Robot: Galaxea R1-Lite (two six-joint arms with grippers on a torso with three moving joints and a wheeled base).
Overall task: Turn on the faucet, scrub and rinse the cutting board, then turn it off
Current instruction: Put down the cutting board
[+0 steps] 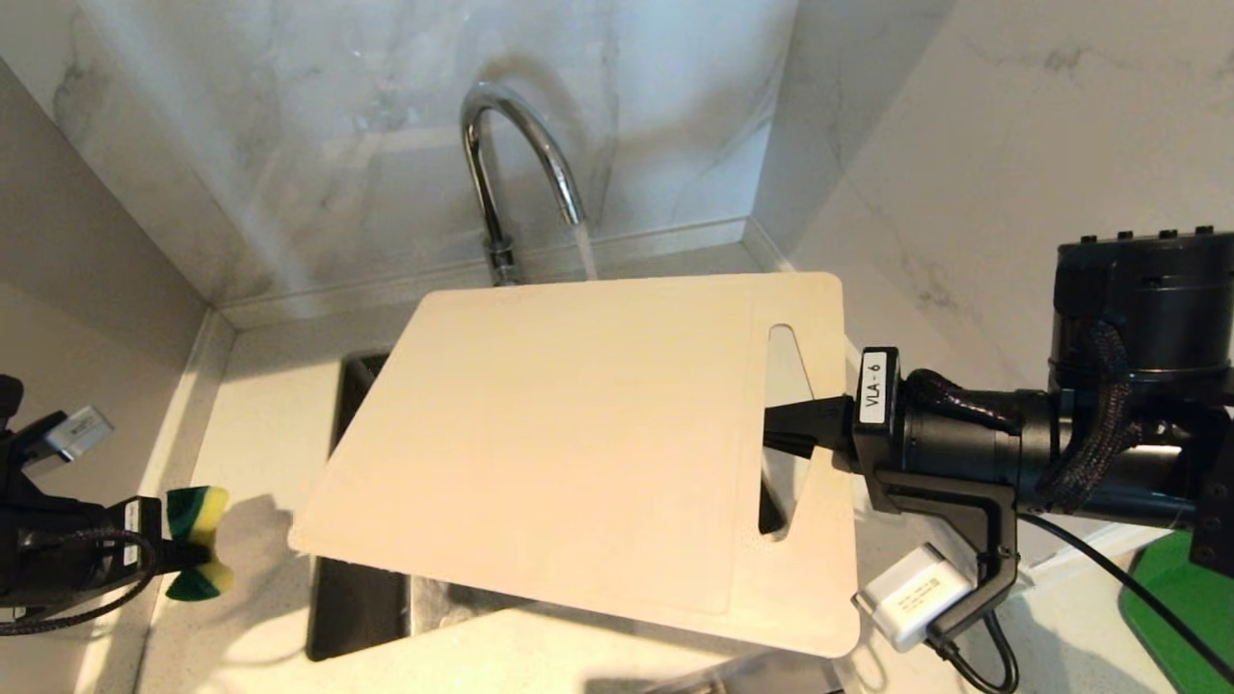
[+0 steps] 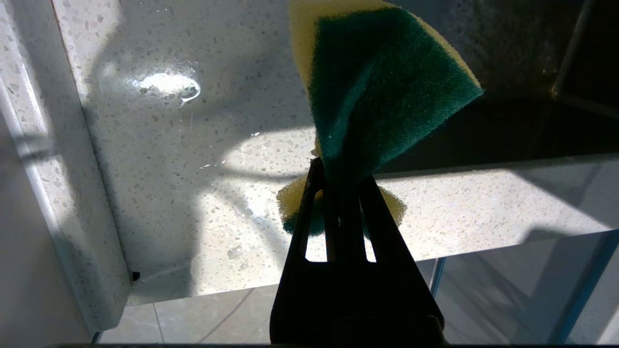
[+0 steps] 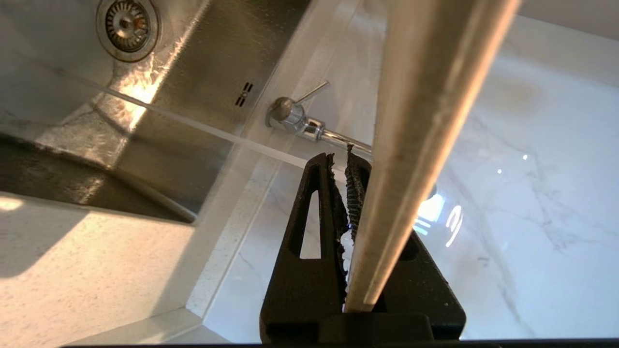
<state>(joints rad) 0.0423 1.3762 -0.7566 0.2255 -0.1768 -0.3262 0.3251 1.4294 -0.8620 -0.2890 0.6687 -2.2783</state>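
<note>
My right gripper (image 1: 786,429) is shut on the pale beige cutting board (image 1: 578,434), gripping at the handle cutout and holding the board tilted above the sink (image 1: 357,598). In the right wrist view the board's edge (image 3: 420,121) runs between the fingers of the right gripper (image 3: 342,157). The chrome faucet (image 1: 501,145) stands behind the board, and water (image 1: 586,251) runs from its spout past the board's far edge. Its base (image 3: 295,121) and thin lever (image 3: 314,90) show underneath. At the far left, my left gripper (image 1: 188,551) is shut on a green-and-yellow sponge (image 1: 198,511), pinching it at the middle (image 2: 382,82).
The steel sink basin with its drain (image 3: 126,21) lies under the board. A speckled white countertop (image 2: 193,169) surrounds it, with marble walls behind and to the right. A bright green flat object (image 1: 1176,598) lies on the counter at the far right.
</note>
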